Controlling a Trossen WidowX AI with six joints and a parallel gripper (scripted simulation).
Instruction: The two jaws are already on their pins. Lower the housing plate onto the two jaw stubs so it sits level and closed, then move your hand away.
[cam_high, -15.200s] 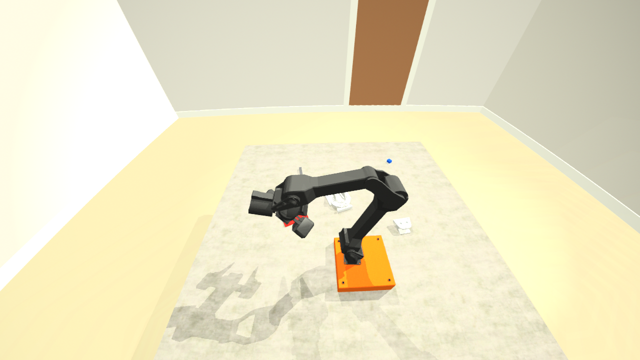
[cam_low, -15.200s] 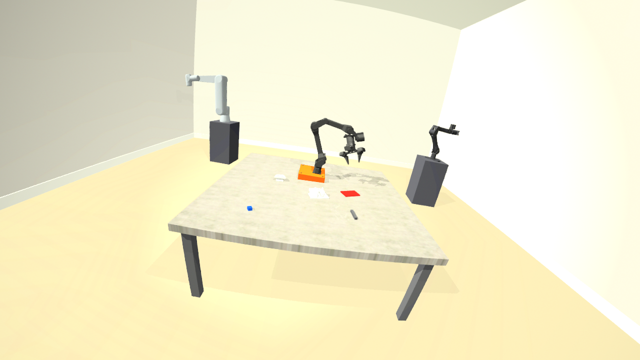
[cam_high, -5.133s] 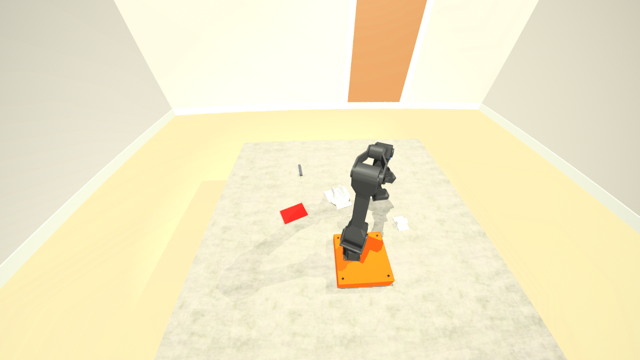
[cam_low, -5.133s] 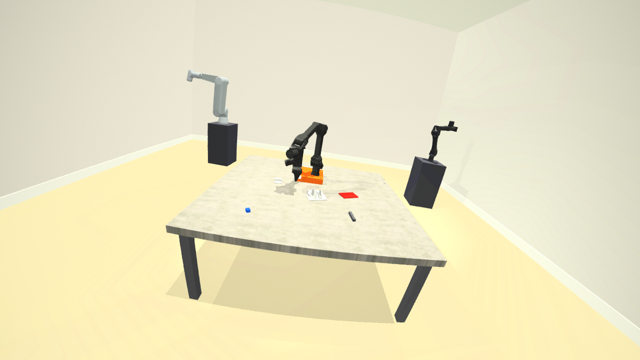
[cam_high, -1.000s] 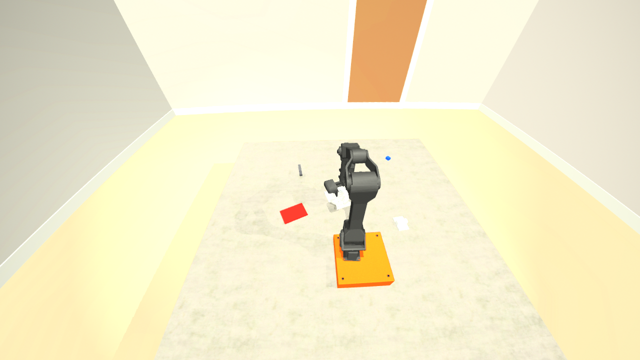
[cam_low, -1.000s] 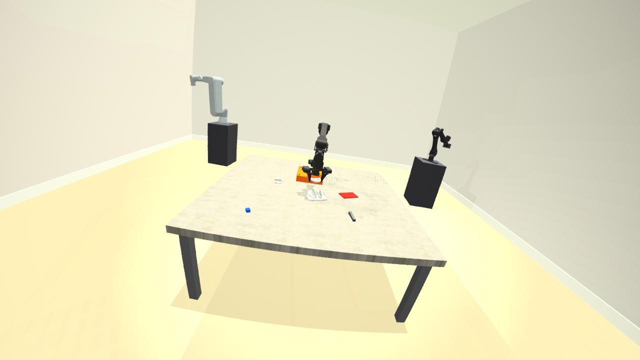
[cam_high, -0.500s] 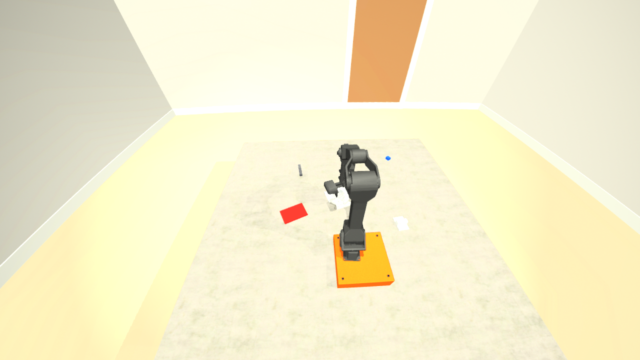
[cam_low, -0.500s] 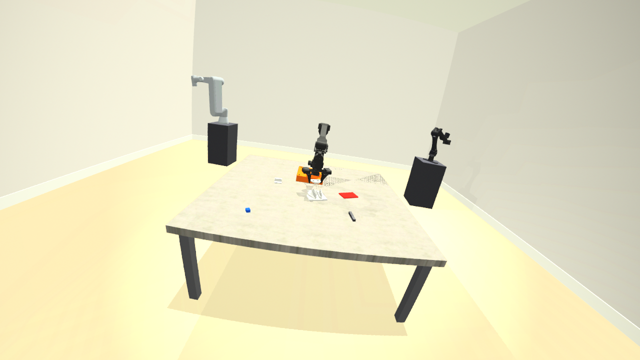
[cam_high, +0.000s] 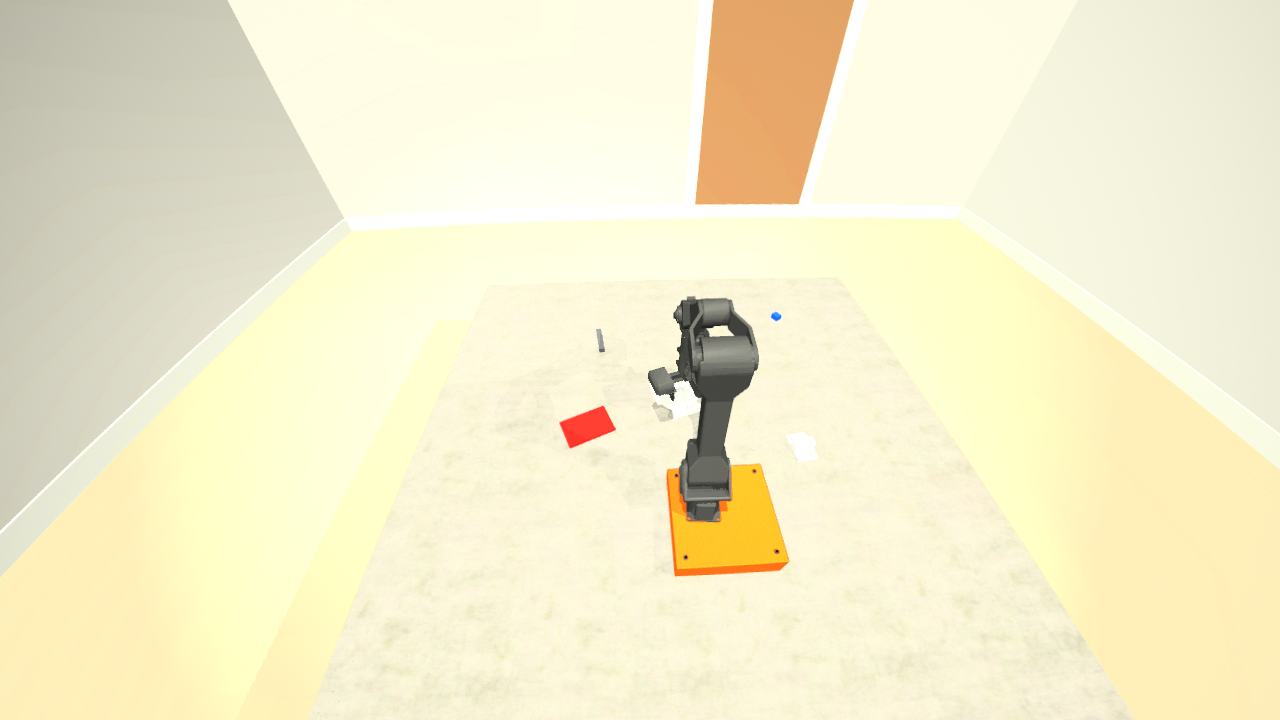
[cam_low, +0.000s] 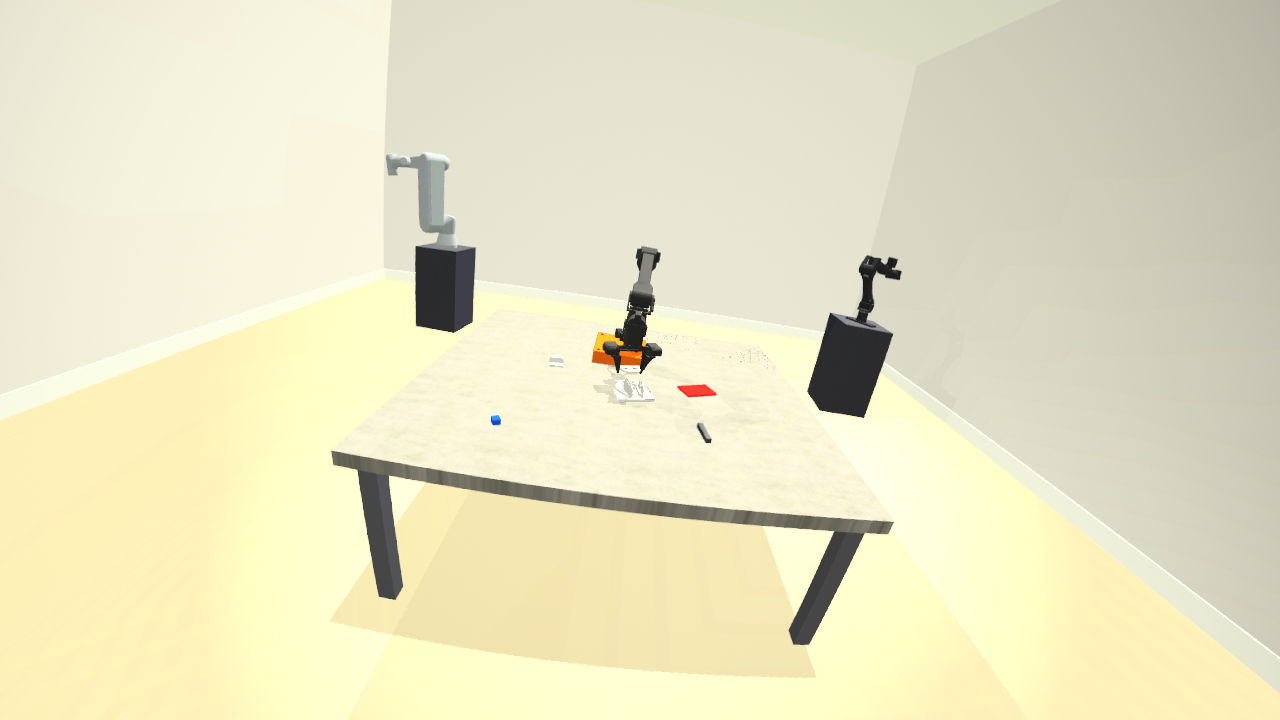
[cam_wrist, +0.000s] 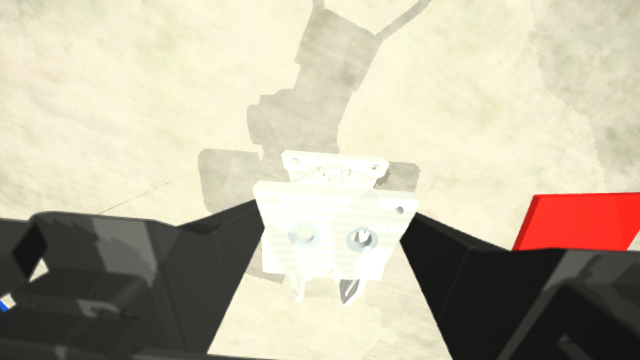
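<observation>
The white housing plate (cam_wrist: 330, 212) (cam_low: 630, 368), with two round holes, is between the two black fingers of my gripper (cam_wrist: 332, 207), which is shut on it at its side edges. In the exterior view the plate hangs above the white base (cam_low: 646, 398) on the table, with a gap between them. Two thin jaws (cam_low: 629, 388) (cam_wrist: 351, 291) stand on the base; their tips show past the plate's lower edge in the wrist view. The plate hides the jaw stubs and most of the base there. The arm hides much of this in the top view.
A red plate (cam_high: 587, 426) (cam_low: 696, 390) (cam_wrist: 580, 220) lies beside the base. A dark bar (cam_high: 600, 340) (cam_low: 704, 432), a blue cube (cam_high: 776, 316) (cam_low: 495, 420) and another small white part (cam_high: 802, 445) (cam_low: 555, 360) lie farther off. My arm stands on an orange block (cam_high: 742, 528).
</observation>
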